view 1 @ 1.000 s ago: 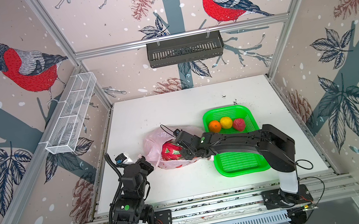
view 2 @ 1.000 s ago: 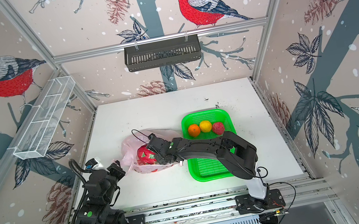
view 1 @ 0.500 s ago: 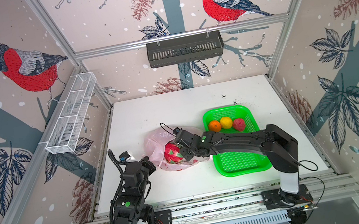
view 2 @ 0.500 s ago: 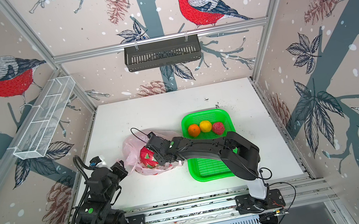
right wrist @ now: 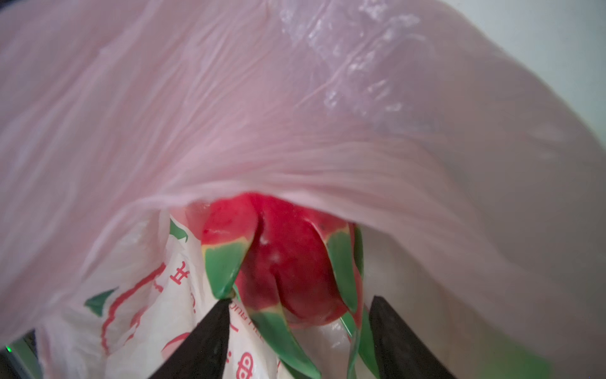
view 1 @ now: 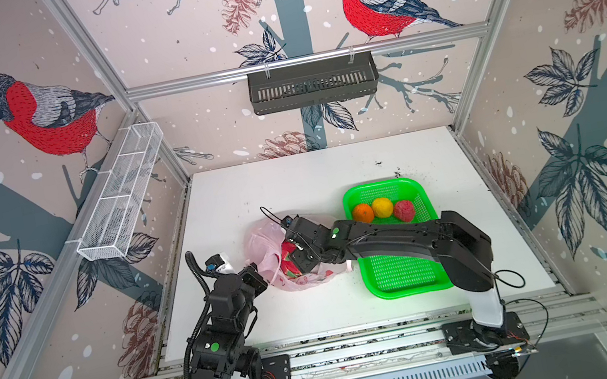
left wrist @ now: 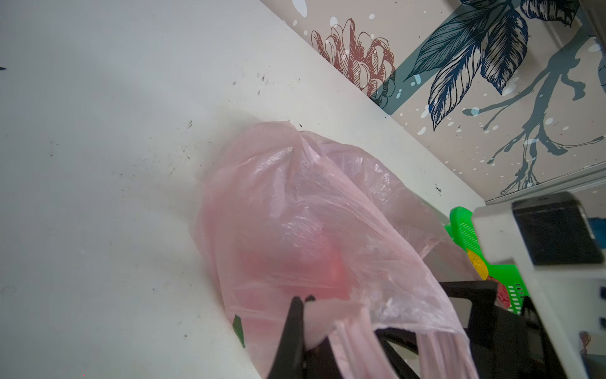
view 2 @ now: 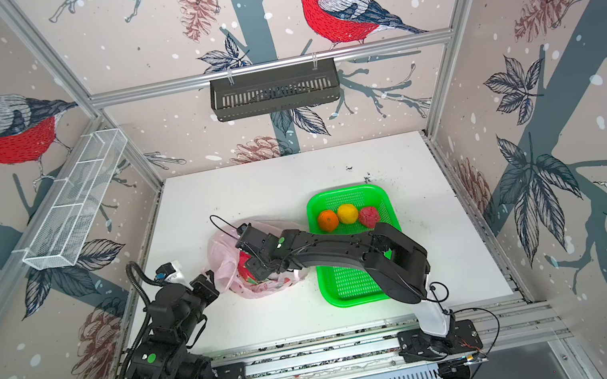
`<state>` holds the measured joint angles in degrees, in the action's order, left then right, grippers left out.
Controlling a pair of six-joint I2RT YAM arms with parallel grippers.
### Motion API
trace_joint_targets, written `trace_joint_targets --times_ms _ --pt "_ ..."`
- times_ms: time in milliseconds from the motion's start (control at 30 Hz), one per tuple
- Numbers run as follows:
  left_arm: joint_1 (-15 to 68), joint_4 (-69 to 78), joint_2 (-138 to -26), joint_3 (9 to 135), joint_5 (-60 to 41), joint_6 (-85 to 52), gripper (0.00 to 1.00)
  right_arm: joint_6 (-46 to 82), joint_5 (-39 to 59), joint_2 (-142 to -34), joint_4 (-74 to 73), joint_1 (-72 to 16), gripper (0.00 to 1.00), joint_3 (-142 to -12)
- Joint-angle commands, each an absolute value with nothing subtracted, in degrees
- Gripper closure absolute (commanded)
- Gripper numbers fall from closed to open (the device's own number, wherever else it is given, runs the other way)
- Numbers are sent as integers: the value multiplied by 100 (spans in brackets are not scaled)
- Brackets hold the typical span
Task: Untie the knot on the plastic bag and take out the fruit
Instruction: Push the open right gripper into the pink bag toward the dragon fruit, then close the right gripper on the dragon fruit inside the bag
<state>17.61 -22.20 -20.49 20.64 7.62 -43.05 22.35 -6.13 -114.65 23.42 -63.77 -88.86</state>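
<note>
The pale pink plastic bag (view 1: pixel 264 244) (view 2: pixel 222 255) lies on the white table left of the middle, its mouth held open. My left gripper (left wrist: pixel 303 299) (view 1: pixel 260 276) is shut on the bag's near edge, and the loop handles (left wrist: pixel 347 344) hang beside it. My right gripper (right wrist: pixel 301 300) (view 1: pixel 297 260) reaches into the mouth, open, with a finger on either side of a magenta dragon fruit (right wrist: pixel 288 262) (view 2: pixel 245 270) with green-tipped scales. An orange (view 1: pixel 363 213), a yellow citrus (view 1: pixel 382 207) and a small red fruit (view 1: pixel 404 210) lie in the green tray. The knot is out of view.
The green perforated tray (view 1: pixel 405 274) sits right of the bag, under the right forearm. A black basket (view 1: pixel 312 83) hangs on the back wall and a white wire shelf (view 1: pixel 122 197) on the left wall. Walls close the table on three sides.
The right gripper's jaws have spread apart inside the bag's mouth, around the dragon fruit. The left gripper, still clamped on the bag's edge, has shifted slightly right.
</note>
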Motion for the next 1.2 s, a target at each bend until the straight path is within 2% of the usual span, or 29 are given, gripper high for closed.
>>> trace_joint_targets --times_ms 0,167,333,1167 --pt "1802 -2318 -1991 2127 1017 -4392 100 2228 -477 -11671 2210 -6386 26 -9108" --pt "1802 -2390 -1812 2118 1179 -4443 100 2233 -371 -11920 2284 -6372 18 -9404" --pt "1800 -2403 -1678 2088 1259 -4467 100 2207 -412 -12064 2325 -6350 0 -9568" --pt "1806 -2423 -1542 2048 1285 -4498 100 2219 -380 -12908 2093 -6128 1 -10044"
